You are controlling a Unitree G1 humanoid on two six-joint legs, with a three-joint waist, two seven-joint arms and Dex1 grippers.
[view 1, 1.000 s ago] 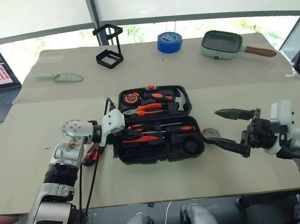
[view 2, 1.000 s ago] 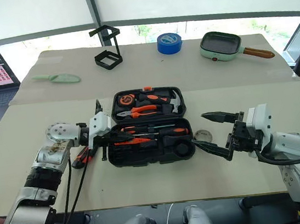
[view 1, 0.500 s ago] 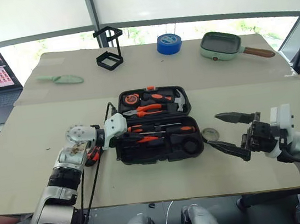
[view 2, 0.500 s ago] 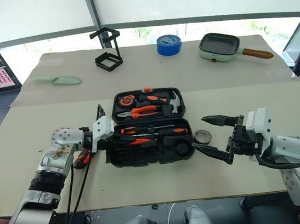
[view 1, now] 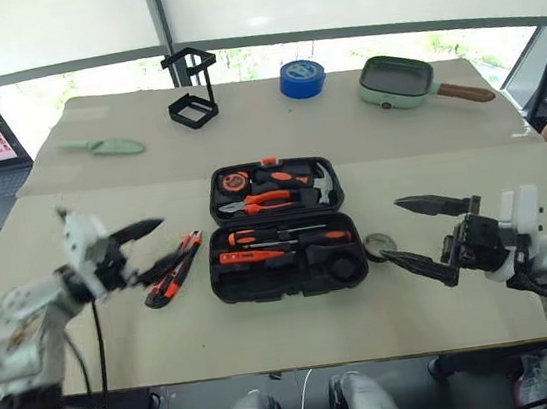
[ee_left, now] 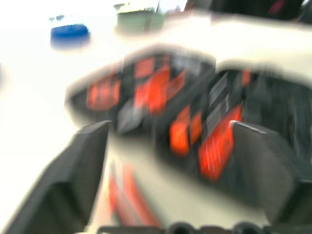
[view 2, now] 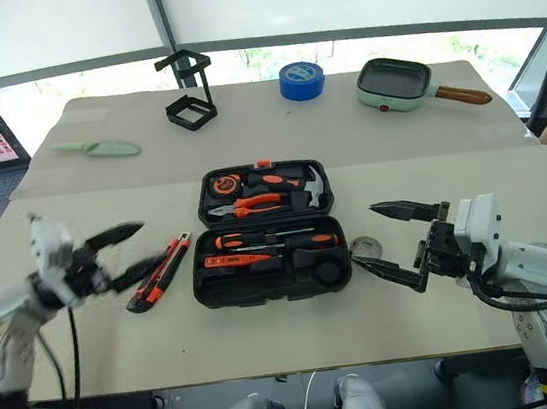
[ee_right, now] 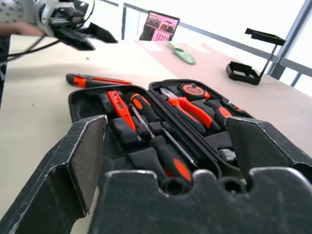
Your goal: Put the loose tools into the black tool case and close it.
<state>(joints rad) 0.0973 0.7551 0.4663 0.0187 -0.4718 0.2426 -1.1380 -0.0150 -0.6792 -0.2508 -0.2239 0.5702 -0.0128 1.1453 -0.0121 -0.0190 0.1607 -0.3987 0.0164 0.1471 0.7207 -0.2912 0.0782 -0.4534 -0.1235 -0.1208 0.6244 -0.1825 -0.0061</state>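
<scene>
- I see case (view 1: 283,226) open, mid table, screwdrivers (view 1: 283,240) slotted inside
- knife (view 1: 171,270) loose, just left of case
- tape roll (view 1: 381,245) by case's right
- L gripper (view 1: 148,249) wide, empty
- R gripper (view 1: 421,233) wide, empty

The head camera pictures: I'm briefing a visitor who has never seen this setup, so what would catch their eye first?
Most striking is the open black tool case in the middle of the table, its slots full of orange-handled tools. Just left of it, a black-and-orange utility knife lies loose on the table, and a small tape roll sits by the case's right edge. An open pincer flanks each side: the left pincer and the right pincer.
</scene>
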